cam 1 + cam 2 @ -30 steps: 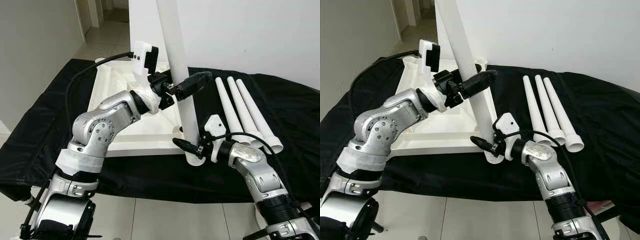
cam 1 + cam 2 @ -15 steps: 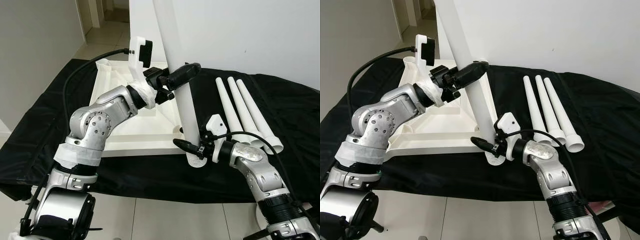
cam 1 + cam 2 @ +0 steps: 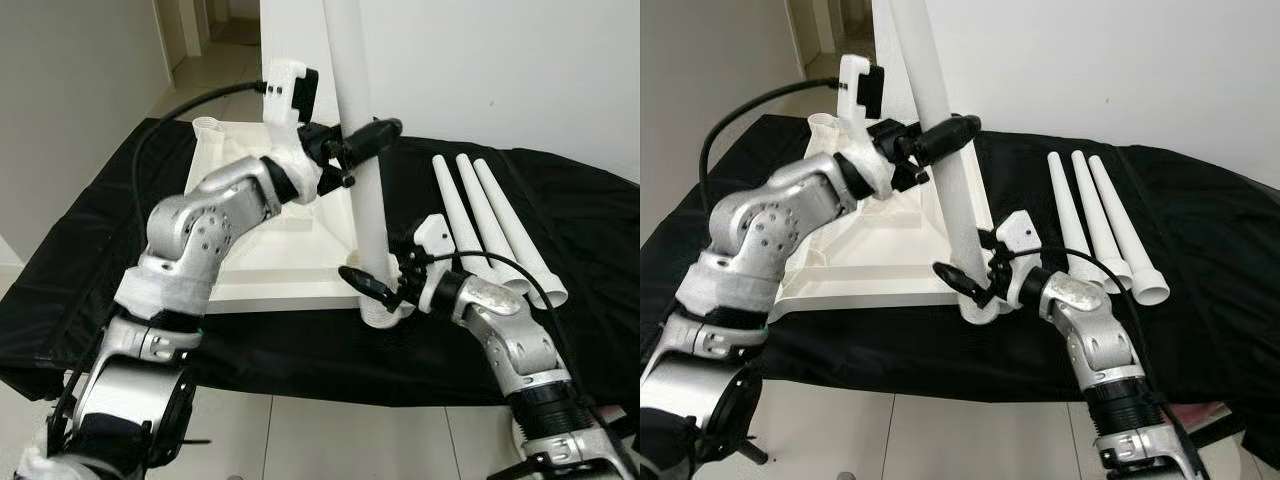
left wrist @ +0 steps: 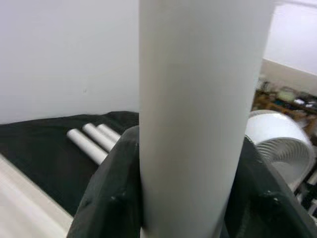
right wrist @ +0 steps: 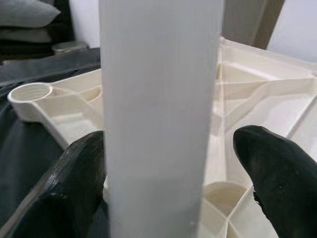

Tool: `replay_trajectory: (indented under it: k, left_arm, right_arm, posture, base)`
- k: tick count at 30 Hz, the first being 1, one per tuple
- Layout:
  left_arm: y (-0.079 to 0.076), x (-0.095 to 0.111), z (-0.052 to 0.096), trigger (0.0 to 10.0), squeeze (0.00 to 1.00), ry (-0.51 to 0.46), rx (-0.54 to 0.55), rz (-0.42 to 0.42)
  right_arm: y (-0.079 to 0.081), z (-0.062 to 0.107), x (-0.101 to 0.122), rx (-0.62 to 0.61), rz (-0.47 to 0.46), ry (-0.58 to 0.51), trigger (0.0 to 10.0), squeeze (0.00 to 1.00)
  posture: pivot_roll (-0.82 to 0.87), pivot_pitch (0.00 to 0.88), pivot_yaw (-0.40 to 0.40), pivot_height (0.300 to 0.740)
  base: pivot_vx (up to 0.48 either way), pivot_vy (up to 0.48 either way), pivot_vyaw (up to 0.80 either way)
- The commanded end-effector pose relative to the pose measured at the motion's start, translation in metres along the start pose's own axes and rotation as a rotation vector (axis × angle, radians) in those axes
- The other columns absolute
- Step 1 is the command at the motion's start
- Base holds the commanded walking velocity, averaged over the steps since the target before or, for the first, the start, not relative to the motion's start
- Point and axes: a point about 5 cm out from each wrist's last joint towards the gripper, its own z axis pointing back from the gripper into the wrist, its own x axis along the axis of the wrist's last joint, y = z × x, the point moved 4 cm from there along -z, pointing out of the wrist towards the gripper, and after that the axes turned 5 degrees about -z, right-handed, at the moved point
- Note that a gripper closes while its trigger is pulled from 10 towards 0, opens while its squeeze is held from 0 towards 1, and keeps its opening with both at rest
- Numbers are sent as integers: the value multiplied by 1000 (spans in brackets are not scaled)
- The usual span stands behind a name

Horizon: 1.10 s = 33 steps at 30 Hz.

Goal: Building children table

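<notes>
- While the tabletop point(image 3: 290, 255) lies upside down on the black cloth point(image 3: 90, 240), with its ribbed underside up, one white leg point(image 3: 362, 170) stands almost upright at the tabletop's near right corner, its long axis leaning slightly and its top running out past the upper edge of the picture.
- Left gripper point(image 3: 362, 138): it reaches across from the tabletop side and grips the leg well above the foot; in the wrist view its fingers point(image 4: 111, 196) press against both sides of the leg, so it is clamped on it.
- Right gripper point(image 3: 372, 287): it meets the leg low down, just above the threaded foot point(image 3: 382, 316) that sits at the corner socket. In the wrist view one finger point(image 5: 74, 183) touches the leg while the other stands off with a gap, so the jaws are spread around the leg rather than pinching it.
- Judged from this, the coming move turns on the leg's axis against the socket: the foot lies directly below both grippers, the right gripper is nearer to the joint, and the left holds the lever end that sets the tilt.
- Three spare legs point(image 3: 490, 225) lie side by side on the cloth toward its right edge, just beyond the right arm, feet pointing to the near edge.
</notes>
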Motion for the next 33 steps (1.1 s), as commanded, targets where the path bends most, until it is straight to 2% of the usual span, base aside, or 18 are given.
replay_trajectory:
  k: [1,3,5,9,11,12,13,14,15,18,25,27,31,33]
  left_arm:
    - [6,2,-7,10000,0,53,53,1]
    - [6,2,-7,10000,0,53,53,1]
    - [12,14,-15,10000,0,34,85,7]
    - [15,21,-20,10000,0,17,120,-5]
    - [17,33,-30,10000,0,-8,168,-34]
    - [17,33,-30,10000,0,-8,168,-34]
    - [16,37,-34,10000,0,-16,177,-31]
    - [16,37,-34,10000,0,-16,177,-31]
    - [15,42,-37,10000,0,-27,188,-37]
    - [13,47,-41,10000,0,-32,196,-26]
    - [1,73,-58,10000,0,-111,269,-52]
    - [-1,74,-60,10000,0,-118,272,-53]
    - [-12,75,-65,10000,0,-144,279,-71]
    - [-14,73,-67,10000,0,-140,274,-75]
  right_arm:
    - [-11,-3,8,-68,20,-18,10000,1000]
    - [-11,-3,8,-68,20,-18,10000,1000]
    - [-20,-11,20,-133,33,-52,10000,1000]
    - [-21,-16,25,-154,39,-69,10000,1000]
    - [-23,-26,34,-196,38,-97,10000,1000]
    - [-23,-26,34,-196,38,-97,10000,1000]
    - [-24,-30,36,-215,34,-104,10000,710]
    - [-24,-30,36,-215,34,-104,10000,710]
    - [-25,-34,37,-240,23,-107,10000,0]
    - [-28,-39,38,-277,8,-111,10000,0]
    - [-43,-58,40,-527,-12,-125,10000,0]
    - [-43,-59,39,-546,-12,-124,10000,0]
    - [-48,-61,39,-687,1,-118,10000,0]
    - [-46,-62,39,-709,5,-119,10000,0]
  posture:
    - [56,0,-11,740]
    - [56,0,-11,740]
    - [54,0,-5,740]
    - [55,0,-6,740]
    - [53,0,-4,740]
    - [53,0,-4,740]
    - [53,0,-4,740]
    - [53,0,-4,740]
    - [54,0,-1,740]
    - [52,0,1,740]
    - [53,0,6,740]
    - [53,0,6,740]
    - [55,0,0,740]
    - [55,1,-3,740]
  base:
    - [0,0,0]
    - [0,0,0]
    - [0,0,0]
    - [0,0,0]
    - [0,0,0]
    - [0,0,0]
    - [0,0,0]
    - [0,0,0]
    - [0,0,0]
    - [0,0,0]
    - [0,0,0]
    - [0,0,0]
    - [0,0,0]
    - [0,0,0]
